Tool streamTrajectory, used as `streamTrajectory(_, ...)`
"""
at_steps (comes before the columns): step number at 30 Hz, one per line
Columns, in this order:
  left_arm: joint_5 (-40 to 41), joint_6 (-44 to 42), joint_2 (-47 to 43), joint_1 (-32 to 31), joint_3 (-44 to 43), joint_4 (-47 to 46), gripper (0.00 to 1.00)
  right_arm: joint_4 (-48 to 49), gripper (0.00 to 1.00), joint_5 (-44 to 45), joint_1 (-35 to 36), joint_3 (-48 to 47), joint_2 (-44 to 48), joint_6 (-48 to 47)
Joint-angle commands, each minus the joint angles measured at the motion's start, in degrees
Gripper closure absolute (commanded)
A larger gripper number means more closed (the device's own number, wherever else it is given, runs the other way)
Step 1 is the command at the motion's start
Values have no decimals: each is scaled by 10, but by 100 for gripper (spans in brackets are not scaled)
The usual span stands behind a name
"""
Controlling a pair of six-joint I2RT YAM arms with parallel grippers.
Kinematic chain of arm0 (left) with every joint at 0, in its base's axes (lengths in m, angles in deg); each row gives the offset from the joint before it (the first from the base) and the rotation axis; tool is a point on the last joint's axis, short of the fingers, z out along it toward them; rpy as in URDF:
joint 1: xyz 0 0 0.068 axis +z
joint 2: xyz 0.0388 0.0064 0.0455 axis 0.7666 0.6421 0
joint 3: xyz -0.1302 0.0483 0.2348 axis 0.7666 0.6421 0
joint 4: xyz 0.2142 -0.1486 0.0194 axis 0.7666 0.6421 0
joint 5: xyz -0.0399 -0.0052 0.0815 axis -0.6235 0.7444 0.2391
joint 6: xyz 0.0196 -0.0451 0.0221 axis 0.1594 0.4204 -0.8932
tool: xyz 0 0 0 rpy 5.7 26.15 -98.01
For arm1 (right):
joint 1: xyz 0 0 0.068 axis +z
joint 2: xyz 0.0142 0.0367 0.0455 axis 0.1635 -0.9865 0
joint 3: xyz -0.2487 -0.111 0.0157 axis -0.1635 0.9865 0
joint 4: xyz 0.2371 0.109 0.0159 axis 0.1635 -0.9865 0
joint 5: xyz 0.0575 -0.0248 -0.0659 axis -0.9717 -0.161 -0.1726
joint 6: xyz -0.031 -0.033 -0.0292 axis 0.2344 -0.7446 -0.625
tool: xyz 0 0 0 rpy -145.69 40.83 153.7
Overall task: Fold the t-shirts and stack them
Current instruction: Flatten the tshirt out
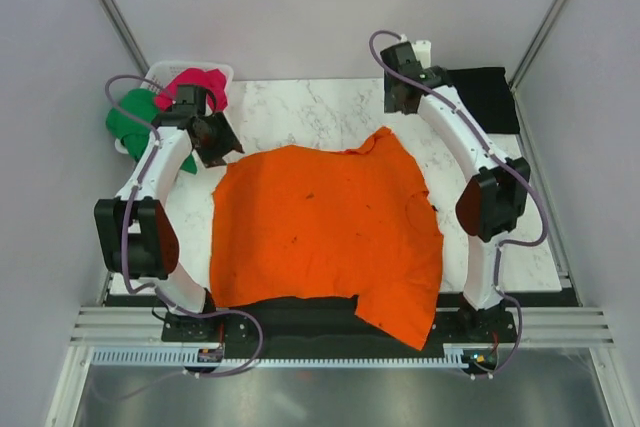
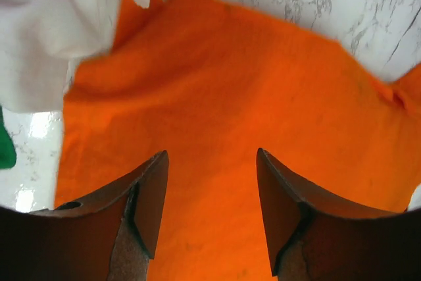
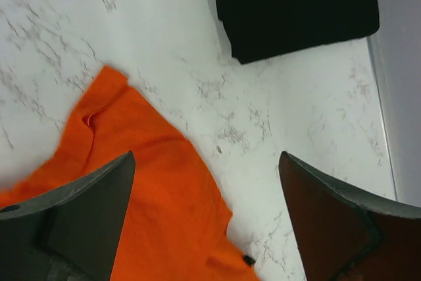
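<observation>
Item one, orange t-shirt [image 1: 320, 227]: count one; I see it spread flat in the middle of the table [image 1: 300, 112]; its long axis runs from left to right; what looks like the neck opening sits at the right edge; the opposite end points left, and its near right corner lies over the dark strip at the table's front.

Item two, black t-shirt [image 1: 485, 97]: count one; folded flat, far right corner of the table, well apart from the orange one.

Item three, green t-shirt [image 1: 130, 122]: count one; bunched at the far left edge.

Item four, magenta-red t-shirt [image 1: 200, 82]: count one; heaped in the white basket [image 1: 228, 69], just beside the green one.


Left gripper [image 2: 210, 162]: count one; fingers parted, nothing between them, hanging over the orange shirt's far left part.

Right gripper [image 3: 207, 162]: count one; spread wide, holding nothing, above bare marble beside the orange shirt's far right corner.
</observation>
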Motion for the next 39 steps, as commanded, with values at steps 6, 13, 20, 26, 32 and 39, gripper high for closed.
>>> streamTrajectory(6,8,-47,-114,2,32,3,36,90,2,-118,0,301,223,43)
streamTrajectory(13,-17,-41,-193,1,165,-36,37,239,2,-342,-1,494,281,86)
streamTrajectory(20,-44,-31,-206,-1,262,-68,39,303,2,-503,-1,445,152,119)
streamTrajectory(26,-38,-33,-155,0,267,-108,39,336,2,-560,-36,394,34,150)
streamTrajectory(32,-33,-24,-14,-2,216,-139,41,344,4,-589,-98,372,-35,152)
streamTrajectory(39,-17,-34,151,-48,72,-115,44,344,5,-591,-182,388,-77,145)
